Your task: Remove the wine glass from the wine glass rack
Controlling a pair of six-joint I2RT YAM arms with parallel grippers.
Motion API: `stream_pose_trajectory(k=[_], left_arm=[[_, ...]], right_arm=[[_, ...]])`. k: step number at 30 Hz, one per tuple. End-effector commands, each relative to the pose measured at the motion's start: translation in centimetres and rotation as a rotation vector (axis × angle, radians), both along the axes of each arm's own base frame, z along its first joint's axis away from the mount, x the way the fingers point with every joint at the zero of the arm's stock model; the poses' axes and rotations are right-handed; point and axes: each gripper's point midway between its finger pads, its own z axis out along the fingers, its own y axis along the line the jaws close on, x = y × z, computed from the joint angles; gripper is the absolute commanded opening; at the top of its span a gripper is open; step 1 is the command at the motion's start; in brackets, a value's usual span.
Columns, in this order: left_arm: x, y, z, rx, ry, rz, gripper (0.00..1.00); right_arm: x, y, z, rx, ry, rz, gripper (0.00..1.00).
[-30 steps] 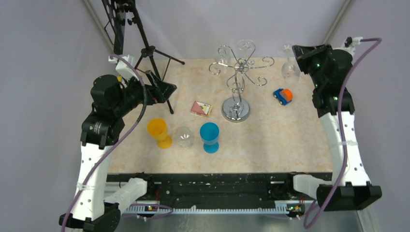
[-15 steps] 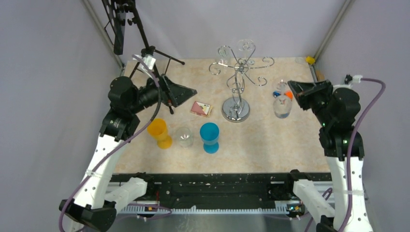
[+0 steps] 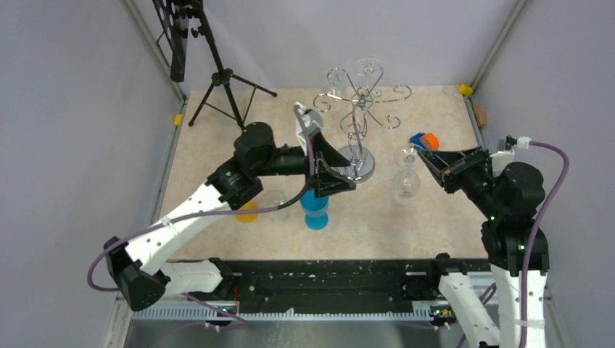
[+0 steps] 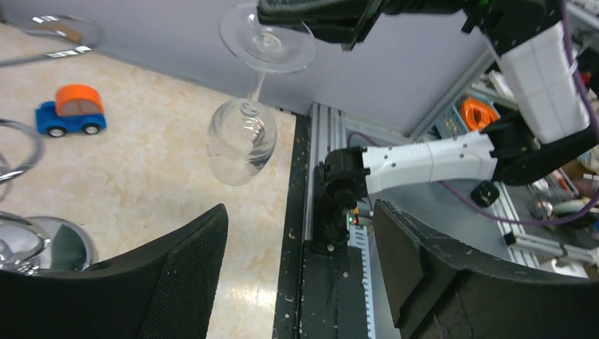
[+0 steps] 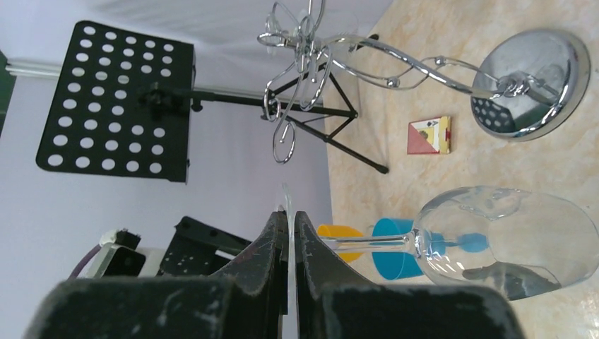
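Far left, a black tripod (image 3: pixel 217 80) stands in the back corner, well apart from everything else. The left arm is stretched out across the table (image 3: pixel 442 217), above an orange cup (image 3: pixel 248 214) and a small clear glass (image 3: pixel 275 206), with a blue cup (image 3: pixel 315 210) right under the wrist. The left gripper (image 3: pixel 348 174) sits just beside the round base of the chrome wine glass rack (image 3: pixel 362 165), fingers spread wide with nothing between them. Next over, the wine glass (image 3: pixel 407 175) is off the rack, hanging upside down with the bowl toward the table, to the right of the base and clear of the wire. The bowl is well clear of the tabletop. The right gripper (image 3: pixel 423 156) is pinched tight on the edge of the glass's foot. A little blue-and-orange toy car (image 3: pixel 423 141) sits just behind it.
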Motion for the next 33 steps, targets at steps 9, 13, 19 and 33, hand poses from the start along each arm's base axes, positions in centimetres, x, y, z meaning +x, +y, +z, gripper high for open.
stream_pose_trajectory(k=[9, 13, 19, 33], left_arm=[[-0.5, -6.0, -0.2, -0.054, -0.365, -0.106, 0.74], [-0.2, -6.9, 0.8, -0.151, -0.449, -0.106, 0.74], [0.4, -9.1, 1.1, -0.181, -0.442, -0.157, 0.73], [-0.4, -10.6, 1.9, -0.234, -0.43, -0.259, 0.47]], right_arm=[[-2.0, 3.3, 4.9, 0.118, -0.195, 0.23, 0.0], [-2.3, 3.7, 5.4, 0.135, -0.205, 0.265, 0.0], [-2.6, 4.2, 5.9, 0.154, -0.223, 0.303, 0.0], [-2.0, 4.3, 4.7, 0.177, -0.196, 0.313, 0.0]])
